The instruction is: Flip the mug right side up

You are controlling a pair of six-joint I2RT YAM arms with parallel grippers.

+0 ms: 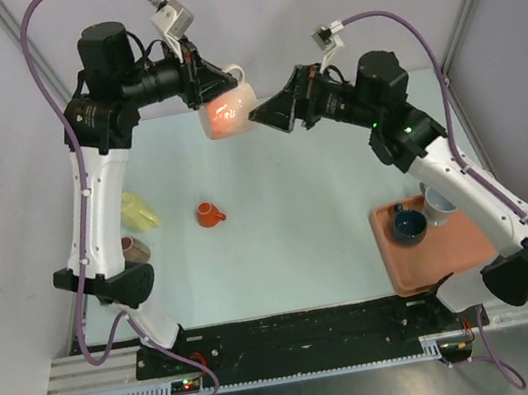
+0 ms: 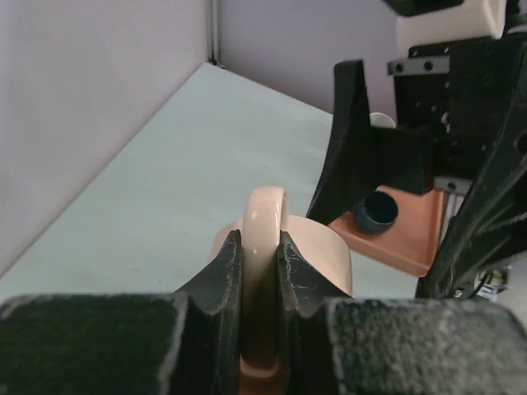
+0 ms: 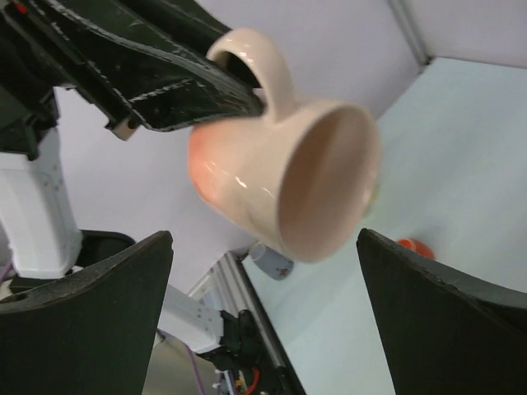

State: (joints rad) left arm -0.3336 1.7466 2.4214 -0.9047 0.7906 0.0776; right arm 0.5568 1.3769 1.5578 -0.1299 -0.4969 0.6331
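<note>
mug (image 1: 228, 114): smooth glossy ceramic, cream with a pinkish blush on the wall, rounded body, thick loop handle. it is off the table, in the air over the far part of the table (image 1: 297, 212), between the two wrists. it lies on its side: in the right wrist view the round mouth faces the camera and the matte pale inside shows, handle uppermost.

left gripper (image 2: 257, 247): the jaws are nearly closed and clamp the loop of the handle from both sides. black pads, scuffed and grainy, with curved inner edges that press against the handle's flanks. the mug body hangs beyond the fingertips.

right gripper (image 1: 268, 114): spread to its full width and gripping nothing. its tips point at the mug's mouth side, close to it. in its own wrist view, the two broad black fingers (image 3: 90, 321) stand to either side of the mug, apart from it.

table surface: flat, pale mint, matte.
small orange cup (image 1: 209, 214): on the table left of centre, well apart from the mug.
terracotta tray (image 1: 455, 247): rectangular, at the right near edge, carrying a dark blue cup (image 1: 410, 224) and a pale grey cup (image 1: 439, 204) side by side.
yellow object (image 1: 139, 210) and a brownish cup (image 1: 134, 248): at the left edge beside the left arm; shapes unclear.
</note>
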